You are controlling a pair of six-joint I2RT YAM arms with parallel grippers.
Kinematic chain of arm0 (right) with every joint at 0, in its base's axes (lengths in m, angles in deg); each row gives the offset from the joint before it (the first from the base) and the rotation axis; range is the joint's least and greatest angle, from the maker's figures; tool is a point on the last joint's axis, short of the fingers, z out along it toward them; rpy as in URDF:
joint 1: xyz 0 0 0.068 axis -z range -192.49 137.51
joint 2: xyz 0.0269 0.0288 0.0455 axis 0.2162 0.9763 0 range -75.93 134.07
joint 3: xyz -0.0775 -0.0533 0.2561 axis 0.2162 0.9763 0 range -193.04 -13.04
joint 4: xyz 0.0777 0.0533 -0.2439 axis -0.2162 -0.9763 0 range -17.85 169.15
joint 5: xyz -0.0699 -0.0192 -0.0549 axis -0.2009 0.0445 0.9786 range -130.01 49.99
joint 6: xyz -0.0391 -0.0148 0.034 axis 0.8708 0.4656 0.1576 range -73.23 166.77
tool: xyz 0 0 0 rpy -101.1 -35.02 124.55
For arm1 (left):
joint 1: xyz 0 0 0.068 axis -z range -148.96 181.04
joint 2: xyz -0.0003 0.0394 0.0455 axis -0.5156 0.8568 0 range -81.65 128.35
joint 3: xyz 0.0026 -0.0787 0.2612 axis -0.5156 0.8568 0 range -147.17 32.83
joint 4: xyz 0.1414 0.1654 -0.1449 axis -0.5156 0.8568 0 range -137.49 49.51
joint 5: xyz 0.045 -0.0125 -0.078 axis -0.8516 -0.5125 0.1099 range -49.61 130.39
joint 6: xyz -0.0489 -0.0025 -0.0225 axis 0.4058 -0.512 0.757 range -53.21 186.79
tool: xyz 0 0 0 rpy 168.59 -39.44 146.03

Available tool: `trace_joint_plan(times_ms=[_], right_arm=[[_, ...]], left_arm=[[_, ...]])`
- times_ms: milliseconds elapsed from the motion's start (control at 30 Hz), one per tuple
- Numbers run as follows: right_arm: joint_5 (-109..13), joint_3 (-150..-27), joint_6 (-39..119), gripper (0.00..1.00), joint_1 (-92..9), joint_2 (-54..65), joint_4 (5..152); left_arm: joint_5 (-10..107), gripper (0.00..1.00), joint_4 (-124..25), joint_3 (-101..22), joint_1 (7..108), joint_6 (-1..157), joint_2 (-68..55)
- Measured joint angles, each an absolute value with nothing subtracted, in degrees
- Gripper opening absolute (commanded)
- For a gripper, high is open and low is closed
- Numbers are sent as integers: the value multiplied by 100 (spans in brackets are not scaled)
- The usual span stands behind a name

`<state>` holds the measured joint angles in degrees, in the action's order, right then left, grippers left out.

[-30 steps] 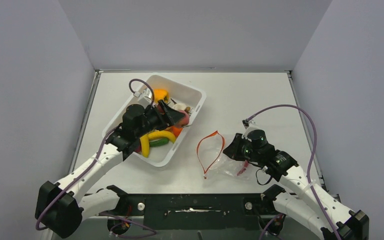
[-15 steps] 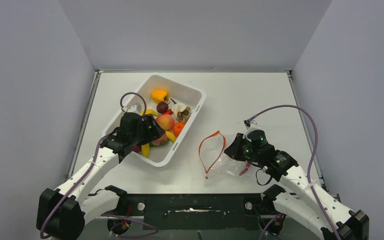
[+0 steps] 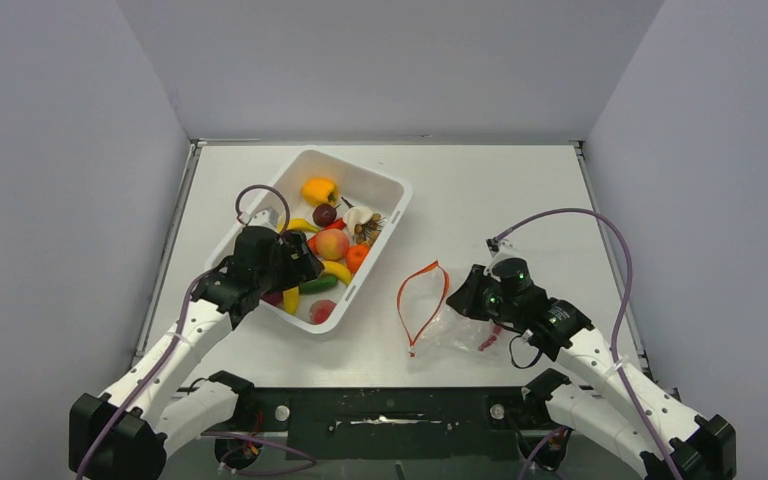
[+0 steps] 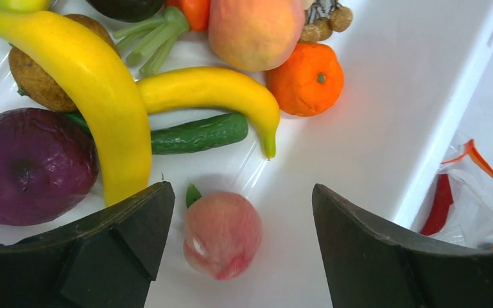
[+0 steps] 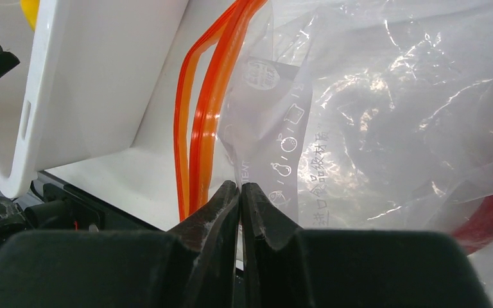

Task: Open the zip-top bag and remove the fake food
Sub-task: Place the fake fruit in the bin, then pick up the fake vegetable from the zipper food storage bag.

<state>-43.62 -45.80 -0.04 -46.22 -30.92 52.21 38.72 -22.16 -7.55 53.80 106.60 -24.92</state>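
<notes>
Step in hand: emptying the bag point(image 3: 440, 315), judged well along, since its mouth gapes and most fake food sits in the tub point(image 3: 385, 190).
Bag: lies on the desk point(image 3: 500, 190) just right of the tub, its orange zip strip point(image 3: 422, 300) bowed into an open loop facing the tub.
Left in the bag: a red chili point(image 3: 488, 338), seen through the plastic near the right arm; the left wrist view also shows a red piece point(image 4: 438, 204) inside the mouth, probably the same one.
Left end effector point(image 4: 241, 247): spread wide and empty, above the tub's near end.
Just below it: a small pink peach point(image 4: 221, 234) lies loose on the tub floor between the fingers, touching neither.
Other tub contents: two bananas point(image 4: 99, 96), a cucumber point(image 4: 196, 133), an orange point(image 4: 307, 78), a purple plum point(image 4: 29, 165), a larger peach point(image 4: 257, 29).
Right end effector point(image 5: 240, 192): pressed together, pinching a fold of the bag's clear film just beside the zip strip.
Next move, as a guess: the left arm should cross to the bag mouth and reach in for the chili while the right keeps the film pinned.
Needs care: the film is slack and crinkled, so the mouth may collapse on entry.
</notes>
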Motion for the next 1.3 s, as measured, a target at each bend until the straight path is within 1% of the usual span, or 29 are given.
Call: trace_joint_plan(times_ms=[67, 167, 300, 433, 500, 633, 800, 1100, 1300], right_arm=[[-4362, -4580, -4, 9, -4622, -3101, 5236], [-4362, -4577, -4, 9, -4622, -3112, 5258], [-4365, -4577, -6, 9, -4622, -3151, 5310], [-4391, -4575, -21, 9, -4622, -3175, 5385], [-4408, -4571, -21, 9, -4622, -3214, 5413], [-4450, -4564, -21, 9, -4622, -3356, 5466], [-4476, -4531, -21, 9, -4622, -3667, 5509], [-4664, -4512, 5, 9, -4622, -3944, 5656], [-5036, -4483, 7, 9, -4622, -4176, 6056]], left_arm=[[3922, 79, -2234, -804, 5380, 10675, -2558], [4147, 75, -2407, -810, 5380, 10789, -2842], [4610, 64, -2824, -882, 5398, 11010, -3093], [4949, 61, -3266, -1072, 5708, 11104, -2927], [5008, 61, -3403, -1232, 6080, 11077, -2687], [4962, 52, -3604, -1547, 6960, 11007, -2046], [4836, 43, -3993, -1590, 7793, 11060, -1391], [4676, 40, -4415, -1912, 8475, 11189, -330], [4484, 40, -4431, -2471, 8751, 11364, 614]])
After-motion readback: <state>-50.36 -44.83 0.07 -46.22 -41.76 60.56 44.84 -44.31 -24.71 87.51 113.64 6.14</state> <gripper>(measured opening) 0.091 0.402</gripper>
